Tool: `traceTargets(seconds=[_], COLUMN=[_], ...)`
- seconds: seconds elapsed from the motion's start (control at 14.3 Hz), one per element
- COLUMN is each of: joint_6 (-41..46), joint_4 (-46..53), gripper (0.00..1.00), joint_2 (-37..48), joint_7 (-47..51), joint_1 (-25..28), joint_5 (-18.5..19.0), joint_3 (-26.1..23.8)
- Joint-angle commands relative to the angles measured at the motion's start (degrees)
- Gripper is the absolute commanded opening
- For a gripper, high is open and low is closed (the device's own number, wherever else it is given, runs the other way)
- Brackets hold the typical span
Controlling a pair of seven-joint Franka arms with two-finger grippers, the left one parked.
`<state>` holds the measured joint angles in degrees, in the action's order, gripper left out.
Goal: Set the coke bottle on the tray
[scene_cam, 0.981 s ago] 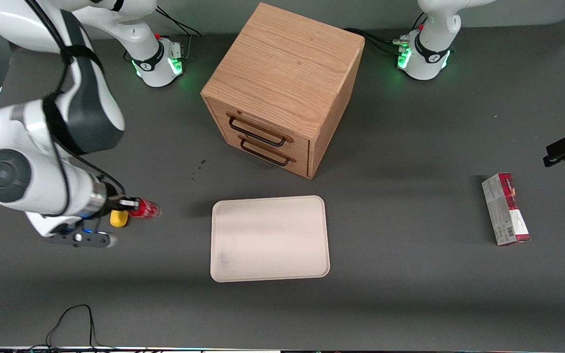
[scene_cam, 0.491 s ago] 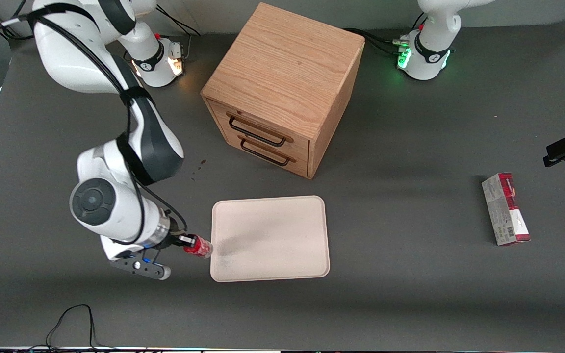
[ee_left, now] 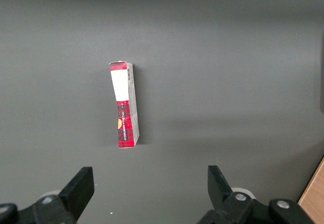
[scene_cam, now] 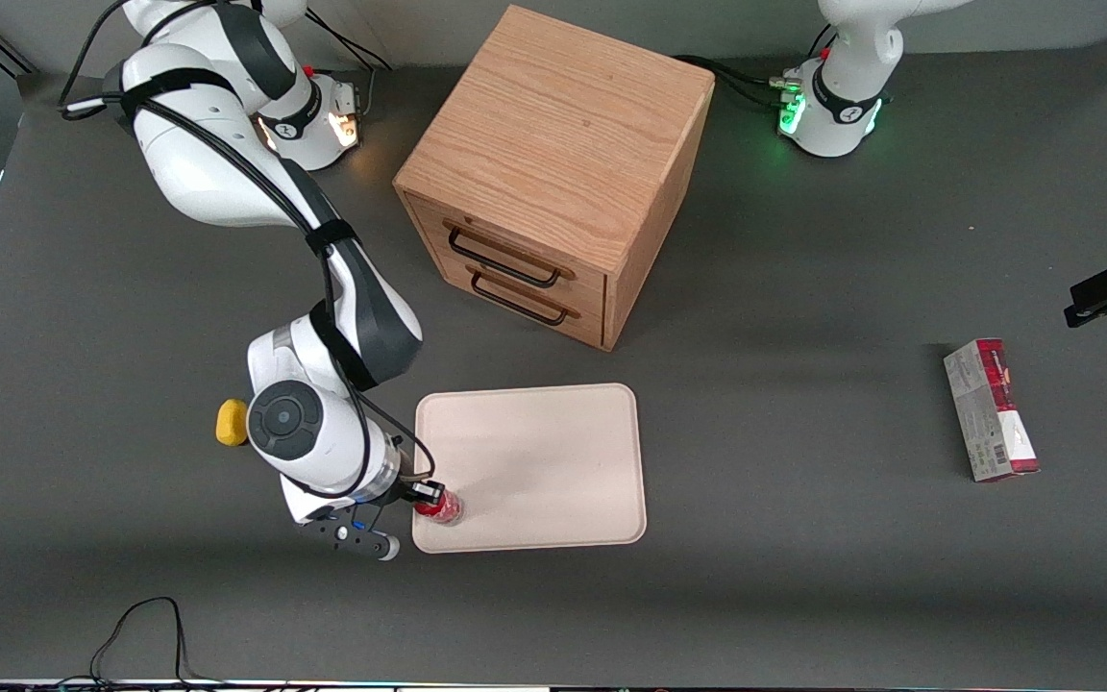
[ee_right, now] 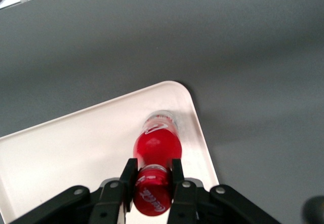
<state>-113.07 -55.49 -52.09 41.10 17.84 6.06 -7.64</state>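
The gripper [scene_cam: 427,495] is clamped on the neck of the coke bottle [scene_cam: 442,506], fingers [ee_right: 128,176] pinching just below its cap; the bottle stands over the tray [scene_cam: 553,423] at its near corner, toward the working arm's end; whether its base touches is unclear

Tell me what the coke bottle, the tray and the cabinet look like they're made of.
Coke bottle, held in the gripper over the tray's corner: glossy red body with a clear base, probably plastic. Tray: matte cream, moulded rounded rim, likely plastic. Cabinet: light wood with visible grain; dark, seemingly metal handles.
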Motion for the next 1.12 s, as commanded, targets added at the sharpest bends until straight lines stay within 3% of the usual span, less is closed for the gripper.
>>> traceTargets(seconds=[0.0, 0.14, 0.21, 0.28, 0.35, 0.63, 1.05], joint_6=[0.22, 0.22, 0.22, 0.22, 0.22, 2.57, 19.88], joint_4=[2.66, 2.66, 2.66, 2.66, 2.66, 2.66, -0.91], gripper=[0.0, 0.04, 0.31, 0.86, 1.0, 1.0, 1.0], joint_2=[-1.52, -1.87, -1.87, -1.87, -1.96, -1.17, 8.12], joint_7=[1.79, 1.79, 1.79, 1.53, 1.53, 1.18, -8.39], joint_1=[0.97, 1.15, 1.15, 1.15, 1.15, 1.15, -1.04], joint_5=[2.29, 2.29, 2.29, 2.38, 3.25, 4.23, 2.56], joint_3=[0.52, 0.52, 0.52, 0.52, 0.52, 0.52, 0.43])
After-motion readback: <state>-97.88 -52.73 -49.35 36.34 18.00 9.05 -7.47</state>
